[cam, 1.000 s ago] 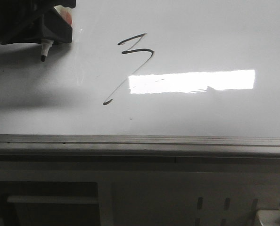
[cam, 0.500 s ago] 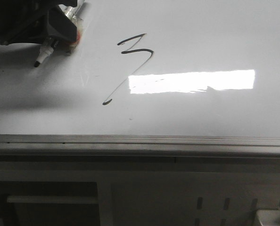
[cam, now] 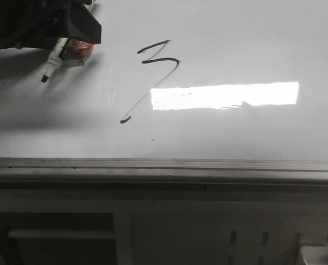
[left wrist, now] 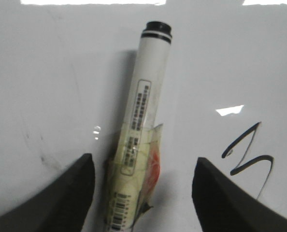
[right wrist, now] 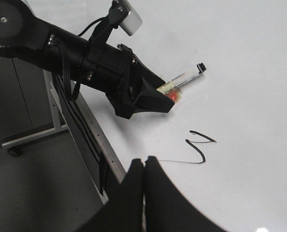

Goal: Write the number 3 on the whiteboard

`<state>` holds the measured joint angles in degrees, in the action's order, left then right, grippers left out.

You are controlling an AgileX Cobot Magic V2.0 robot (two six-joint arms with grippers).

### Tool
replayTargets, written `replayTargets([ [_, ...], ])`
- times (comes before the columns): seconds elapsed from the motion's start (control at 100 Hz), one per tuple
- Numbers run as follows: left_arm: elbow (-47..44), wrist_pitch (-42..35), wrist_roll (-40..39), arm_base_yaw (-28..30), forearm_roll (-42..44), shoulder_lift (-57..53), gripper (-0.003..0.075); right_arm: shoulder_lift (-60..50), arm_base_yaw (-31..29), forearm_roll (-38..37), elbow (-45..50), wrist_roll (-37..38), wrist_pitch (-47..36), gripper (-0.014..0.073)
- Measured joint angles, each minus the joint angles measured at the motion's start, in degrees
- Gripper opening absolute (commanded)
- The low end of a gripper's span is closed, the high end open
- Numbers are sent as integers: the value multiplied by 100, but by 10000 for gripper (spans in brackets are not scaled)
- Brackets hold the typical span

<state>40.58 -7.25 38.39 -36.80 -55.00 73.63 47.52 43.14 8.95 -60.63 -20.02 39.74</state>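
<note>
Whiteboard (cam: 236,132): large glossy white board lying flat, grey metal rail along its near edge in the front view; a bright rectangular glare sits on it to the right of the writing.

Left arm: black, reaching over the board's far left corner in the front view.

Left gripper (left wrist: 142,193): fingers (left wrist: 71,193) spread wide, standing clear of the marker on both sides in the left wrist view. Whether anything else clamps the marker cannot be told.

Right gripper (right wrist: 144,166): dark fingertips pressed together, nothing between them, hanging over the board's rail edge, well apart from the writing.

Marker (left wrist: 143,121): white barrel with printed label and black banded end, yellowish tape and a red patch wrapped near the gripper; lies between the left fingers. In the front view its black tip (cam: 44,79) points down and left, near the board surface; contact cannot be told.

Number 3 (cam: 158,58): thin black angular zigzag, upper middle of the board, just right of the left gripper; a faint slanting tail runs down-left to a small hook (cam: 125,119).
</note>
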Motion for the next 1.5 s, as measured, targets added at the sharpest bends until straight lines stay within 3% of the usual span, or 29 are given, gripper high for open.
replayTargets([
  [0.44,-94,-66,22,49,-62,-446,525,0,0,0,0,9,-9,-64],
  [0.65,-131,251,22,86,-115,-1258,459,0,0,0,0,9,-46,-64],
  [0.77,-131,515,22,86,44,-1815,339,0,0,0,0,9,-134,-64],
  [0.94,-187,929,22,86,543,-2687,-19,-69,0,0,187,9,-311,-64],
  [1.08,-504,1112,22,86,940,-3434,-20,-375,0,0,903,9,-962,-64],
  [1.28,-1301,1551,22,86,1745,-4400,-20,-1135,0,0,2533,9,-2627,-64],
  [1.5,-2001,1738,22,86,1907,-5043,-20,-1935,0,0,3976,9,-4296,-64],
])
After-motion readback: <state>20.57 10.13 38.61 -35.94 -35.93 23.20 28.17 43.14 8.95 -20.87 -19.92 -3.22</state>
